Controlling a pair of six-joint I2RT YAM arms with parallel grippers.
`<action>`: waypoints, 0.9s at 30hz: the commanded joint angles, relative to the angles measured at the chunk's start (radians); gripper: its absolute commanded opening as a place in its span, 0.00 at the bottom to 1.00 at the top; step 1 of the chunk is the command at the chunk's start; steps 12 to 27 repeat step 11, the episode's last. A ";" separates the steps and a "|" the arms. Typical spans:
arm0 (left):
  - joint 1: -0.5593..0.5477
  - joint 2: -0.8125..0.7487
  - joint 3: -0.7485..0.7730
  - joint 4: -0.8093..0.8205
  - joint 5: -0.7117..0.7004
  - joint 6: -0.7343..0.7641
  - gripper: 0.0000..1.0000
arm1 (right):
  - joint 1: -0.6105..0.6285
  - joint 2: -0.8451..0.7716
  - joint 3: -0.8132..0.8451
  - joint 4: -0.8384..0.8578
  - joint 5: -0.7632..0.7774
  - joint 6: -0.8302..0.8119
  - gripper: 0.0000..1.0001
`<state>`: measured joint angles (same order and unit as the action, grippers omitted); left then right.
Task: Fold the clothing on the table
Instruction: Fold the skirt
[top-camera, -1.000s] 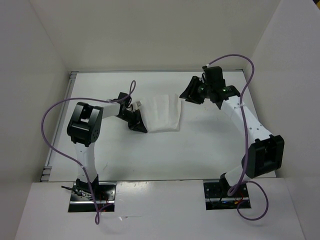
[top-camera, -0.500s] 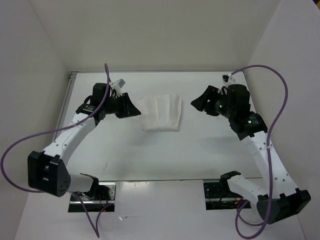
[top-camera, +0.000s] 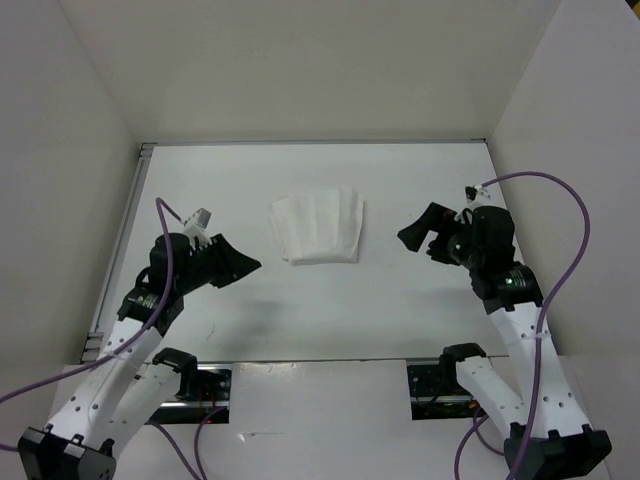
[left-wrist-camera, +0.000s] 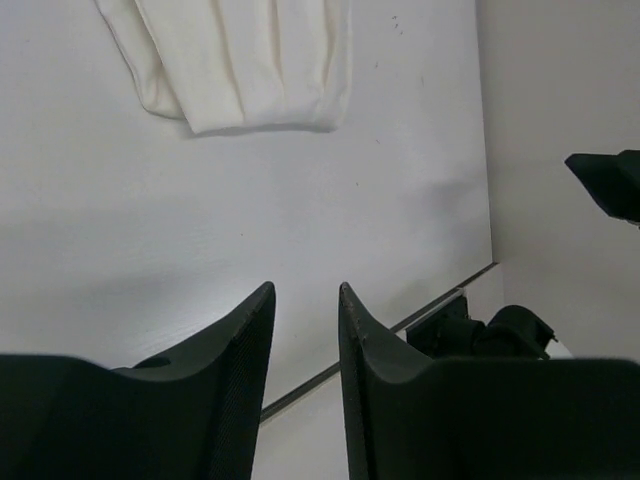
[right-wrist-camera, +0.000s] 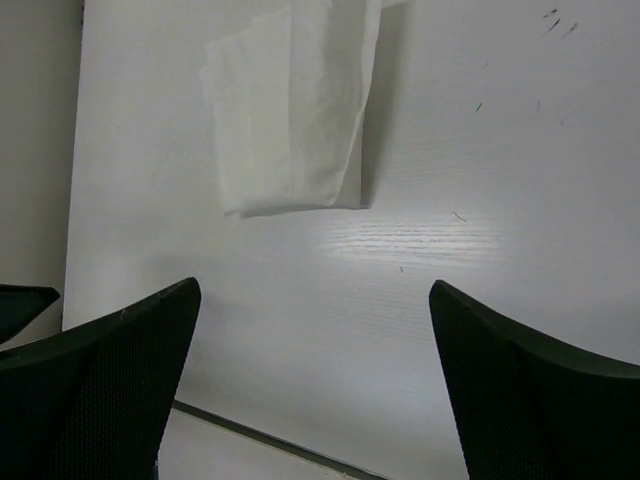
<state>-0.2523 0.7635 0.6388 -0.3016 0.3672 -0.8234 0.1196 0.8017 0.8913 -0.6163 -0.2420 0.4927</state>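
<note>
The clothing lies on the table as a flat, folded white packet, slightly fanned, toward the far middle. It lies at the top of the left wrist view and of the right wrist view. My left gripper hovers to the near left of the clothing, well apart from it. Its jaws stand a narrow gap apart with nothing between them. To the right of the clothing, also apart from it, my right gripper is wide open and empty.
White upright walls close in the table on the left, far and right sides. A metal rail runs along the left edge. The two arm bases sit at the near edge, with purple cables looping beside the arms.
Both arms have drawn back from the clothing, the right one toward the near right, the left one mainly upward. Both grippers have opened. The clothing stays folded in place.
</note>
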 joint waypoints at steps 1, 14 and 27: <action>-0.004 -0.064 -0.073 -0.008 0.016 -0.051 0.39 | -0.005 -0.061 -0.008 0.027 0.024 0.017 1.00; 0.016 -0.133 -0.094 0.064 0.174 0.038 1.00 | -0.005 0.034 -0.008 0.036 0.021 -0.005 1.00; 0.016 -0.133 -0.094 0.064 0.174 0.038 1.00 | -0.005 0.034 -0.008 0.036 0.021 -0.005 1.00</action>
